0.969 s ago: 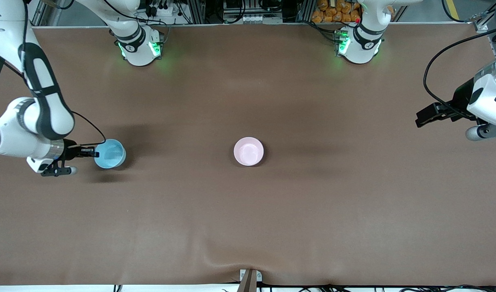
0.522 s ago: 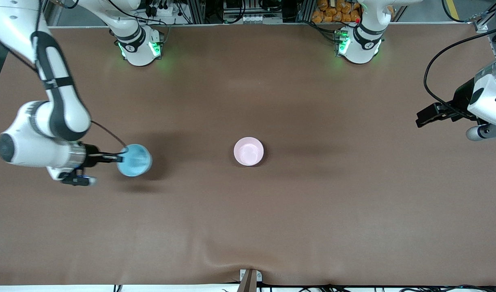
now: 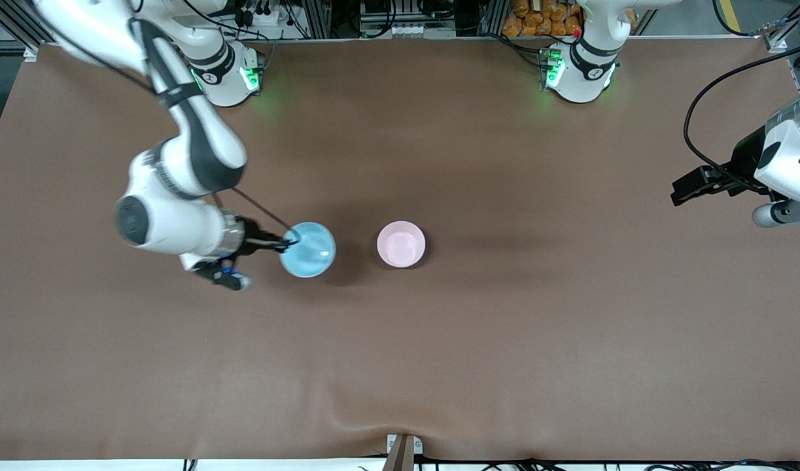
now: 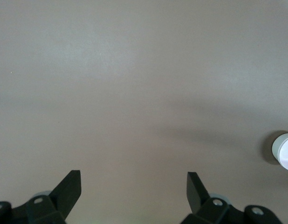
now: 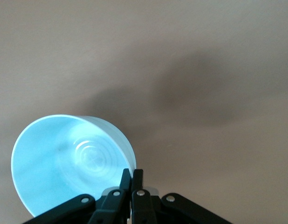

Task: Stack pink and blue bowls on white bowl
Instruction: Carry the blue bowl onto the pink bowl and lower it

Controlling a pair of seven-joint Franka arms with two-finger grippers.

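The light blue bowl (image 3: 308,249) hangs a little above the table, beside the pink bowl (image 3: 401,244) toward the right arm's end. My right gripper (image 3: 290,243) is shut on the blue bowl's rim; the right wrist view shows the bowl (image 5: 69,163) with the gripper (image 5: 133,171) pinching its wall. The pink bowl stands at the table's middle and also shows in the left wrist view (image 4: 284,152). No white bowl shows on its own. My left gripper (image 3: 678,193) waits open and empty over the left arm's end of the table, as its wrist view (image 4: 134,179) shows.
The brown table mat (image 3: 400,366) has a raised wrinkle at its near edge. The arm bases (image 3: 226,72) stand along the table's back edge.
My right gripper has carried the blue bowl from the right arm's end of the table toward the middle, up to the pink bowl. The left arm has not moved.
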